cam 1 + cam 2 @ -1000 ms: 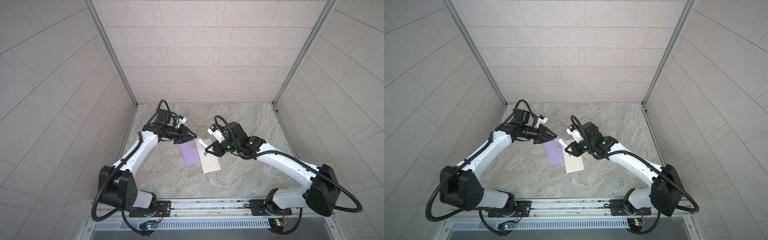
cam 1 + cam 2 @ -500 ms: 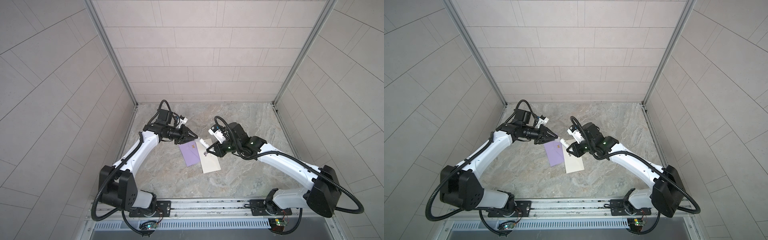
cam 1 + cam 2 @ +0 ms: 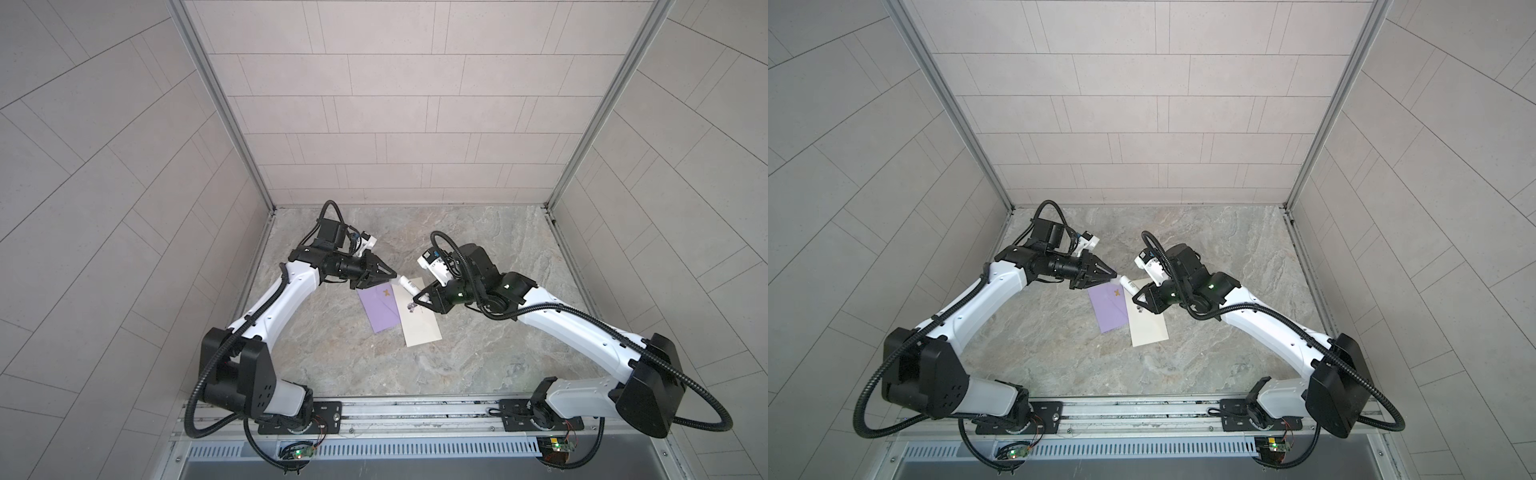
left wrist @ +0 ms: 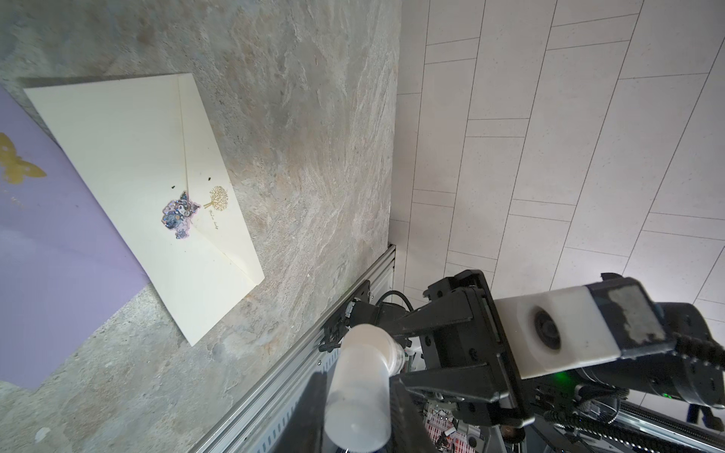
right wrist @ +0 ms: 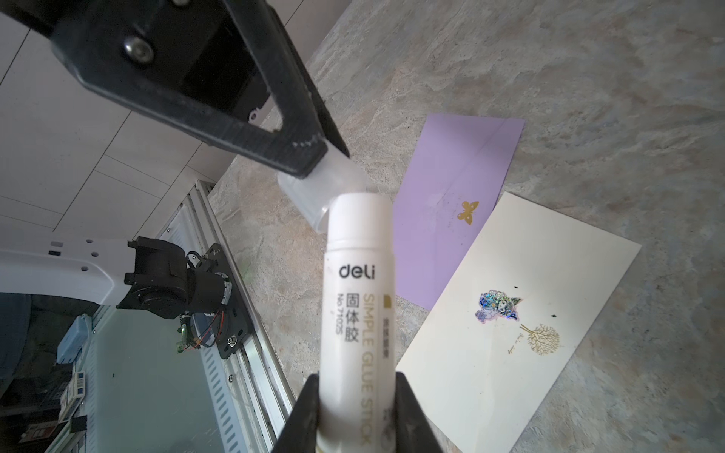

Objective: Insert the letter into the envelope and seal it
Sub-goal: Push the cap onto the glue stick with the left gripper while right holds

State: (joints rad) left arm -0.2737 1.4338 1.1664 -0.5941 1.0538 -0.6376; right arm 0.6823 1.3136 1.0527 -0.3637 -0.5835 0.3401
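My right gripper (image 5: 357,412) is shut on the lower body of a white glue stick (image 5: 359,306). My left gripper (image 4: 359,396) is shut on its translucent cap (image 4: 361,376). The cap's (image 5: 317,192) mouth meets the stick's top end at a slight angle. Whether it is seated I cannot tell. In both top views the two grippers (image 3: 395,276) (image 3: 419,297) face each other over the far end of the papers. A cream envelope (image 3: 419,328) with a sparkly sticker on its flap tip lies flat, overlapping a purple envelope (image 3: 380,309) with a gold butterfly. No loose letter shows.
Both papers (image 3: 1148,328) (image 3: 1108,309) lie mid-floor on the marbled table (image 3: 1225,257). Tiled walls close in the left, back and right sides. A metal rail (image 3: 1142,409) with both arm bases runs along the front edge.
My left gripper, with the cap in it, has crept slightly toward the glue stick's tip. The right arm has shifted slightly to the right, and both envelopes have stayed where they were.
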